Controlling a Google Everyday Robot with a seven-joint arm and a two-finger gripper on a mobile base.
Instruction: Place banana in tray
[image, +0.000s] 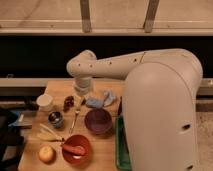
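Observation:
The banana (47, 134) is small, pale yellow and slim, and lies on the wooden table at the front left, between a metal can and a red bowl. The green tray (119, 146) is at the table's right edge; only a narrow strip of its left rim shows, because the big white arm covers the rest. My gripper (82, 95) hangs from the white wrist over the back middle of the table, between the dark fruit and the blue cloth. It is well behind and to the right of the banana, and nothing shows in it.
A purple bowl (98, 121) stands mid-table beside the tray. A red bowl (76, 149) holds an orange carrot (74, 148). A round yellow fruit (46, 153), a metal can (55, 119), a white cup (45, 102), dark fruit (68, 102), a fork (75, 118) and a blue cloth (101, 99) also lie there.

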